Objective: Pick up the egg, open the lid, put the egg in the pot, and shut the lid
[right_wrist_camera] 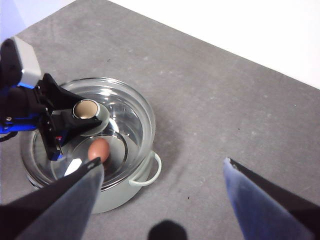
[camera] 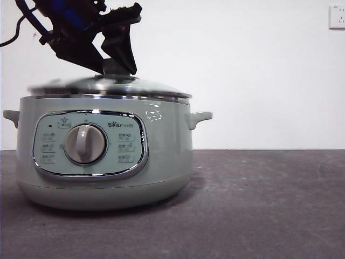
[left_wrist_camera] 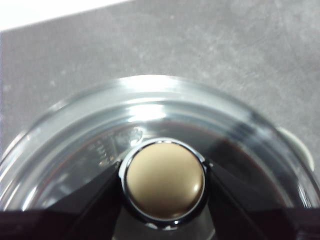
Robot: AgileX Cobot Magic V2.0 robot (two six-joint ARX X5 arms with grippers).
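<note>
The pot (camera: pixel 105 162) stands at the left of the grey table (camera: pixel 259 205), its dial (camera: pixel 85 144) facing the front camera and 1 small handle (camera: pixel 200 118) sticking out on each side. The lid (camera: pixel 108 87) sits on top, and its steel rim looks level with the pot's edge in the front view, though that edge is blurred at the left.

The left gripper (camera: pixel 119 69) comes down from the upper left and is clamped on the lid's knob (left_wrist_camera: pixel 164 186). In the left wrist view its 2 jaws press against opposite sides of the knob, with the glass dome spreading out all round.

The egg (right_wrist_camera: pixel 99 149) lies inside the pot, seen through the glass in the right wrist view, just beside the knob and well in from the rim.

The right gripper (right_wrist_camera: pixel 160 175) hangs high above the table, away from the pot, with its 2 jaws spread wide and nothing between them. It is not seen in the front view.

To the right of the pot the table is bare up to the white wall (camera: pixel 242 70). A wall socket (camera: pixel 337 17) shows at the top right corner. In the right wrist view, grey table runs round the pot on the sides that show, with the pot's side handle (right_wrist_camera: pixel 147 172) its furthest reach on that side.
</note>
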